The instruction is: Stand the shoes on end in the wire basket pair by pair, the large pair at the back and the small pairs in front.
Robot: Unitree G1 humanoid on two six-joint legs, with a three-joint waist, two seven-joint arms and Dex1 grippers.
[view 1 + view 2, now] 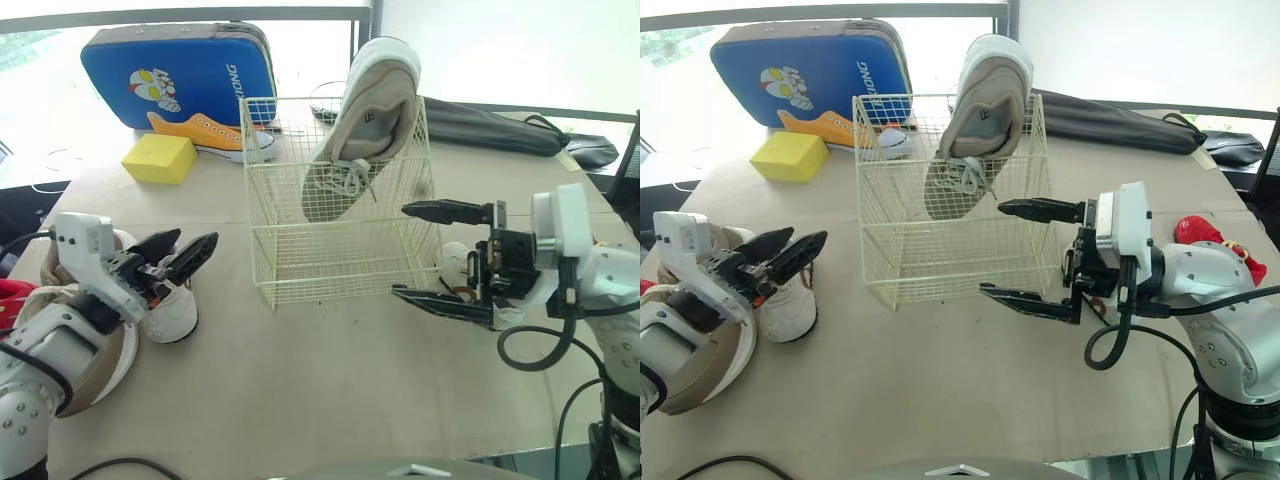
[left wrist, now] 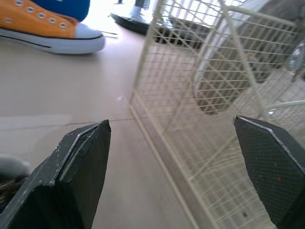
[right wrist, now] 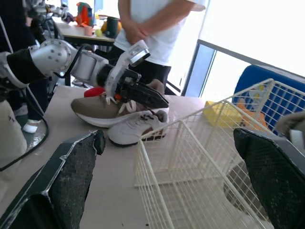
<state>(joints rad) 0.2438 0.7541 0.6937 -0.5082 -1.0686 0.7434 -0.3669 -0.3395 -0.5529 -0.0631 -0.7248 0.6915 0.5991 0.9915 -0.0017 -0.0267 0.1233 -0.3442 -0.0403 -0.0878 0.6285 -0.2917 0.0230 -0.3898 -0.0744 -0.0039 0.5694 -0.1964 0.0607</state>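
Lower left of the frame: left gripper (image 1: 195, 245), jaws parted and empty, hovering just over a small white shoe (image 1: 172, 312) on the worktop (image 1: 330, 390). Next to it, a larger tan shoe (image 3: 93, 109), partly hidden under the arm. Upper left: yellow block (image 1: 160, 158), with an orange sneaker (image 1: 205, 130) and a blue case (image 1: 180, 70) behind. Centre: wire basket (image 1: 300, 262), holding one large grey-beige shoe (image 1: 365, 130) on end, tilted, top end poking above the rim, toward the basket's right side. Right of centre: right gripper (image 1: 400, 250), jaws spread wide, holding nothing, just beside the basket's right wall. Upper right: long black bag (image 1: 500, 125). Far right: red object (image 1: 1205, 232). In the right wrist view, a person (image 3: 152, 28) standing past the worktop.
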